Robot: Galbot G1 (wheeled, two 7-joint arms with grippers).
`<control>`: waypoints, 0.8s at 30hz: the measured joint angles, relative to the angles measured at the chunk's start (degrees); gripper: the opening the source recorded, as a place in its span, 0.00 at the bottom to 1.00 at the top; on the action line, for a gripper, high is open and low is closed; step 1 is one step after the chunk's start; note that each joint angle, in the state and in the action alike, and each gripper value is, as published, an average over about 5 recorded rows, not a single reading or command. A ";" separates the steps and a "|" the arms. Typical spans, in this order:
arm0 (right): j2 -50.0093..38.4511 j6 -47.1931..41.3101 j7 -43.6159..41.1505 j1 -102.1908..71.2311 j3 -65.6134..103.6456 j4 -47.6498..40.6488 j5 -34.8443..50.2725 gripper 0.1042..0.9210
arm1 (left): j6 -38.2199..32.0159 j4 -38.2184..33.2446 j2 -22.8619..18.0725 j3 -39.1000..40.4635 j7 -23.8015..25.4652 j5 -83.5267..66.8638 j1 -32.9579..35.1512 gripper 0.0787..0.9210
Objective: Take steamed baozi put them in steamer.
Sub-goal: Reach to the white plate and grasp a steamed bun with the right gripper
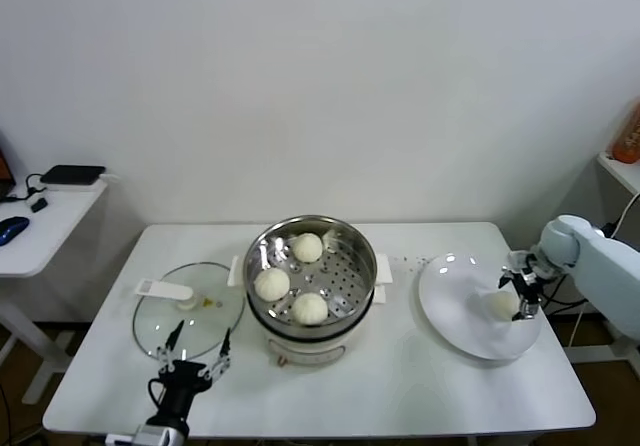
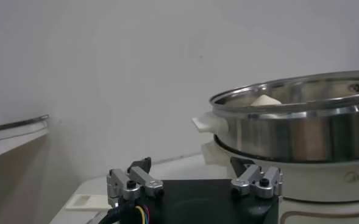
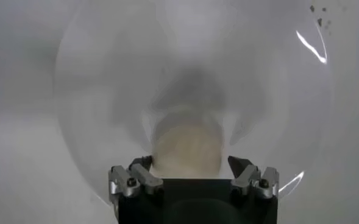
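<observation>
Resting spread-fingered at lower left, the left gripper (image 1: 190, 366) sits idle. Mid-frame, the steamer (image 1: 355, 241) holds three buns. At right, the right gripper (image 1: 522, 296) straddles, jaws unclosed, the last baozi (image 1: 502, 305) on the white plate (image 1: 450, 296).

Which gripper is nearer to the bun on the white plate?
The right. The right gripper is directly at the bun on the plate, fingers open around it. The left gripper is far off, beside the glass lid.
</observation>
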 measured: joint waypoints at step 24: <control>0.12 -0.54 -0.99 0.30 0.27 -0.31 0.71 0.71 | -0.06 0.19 0.00 -0.16 -0.07 -0.01 0.01 0.88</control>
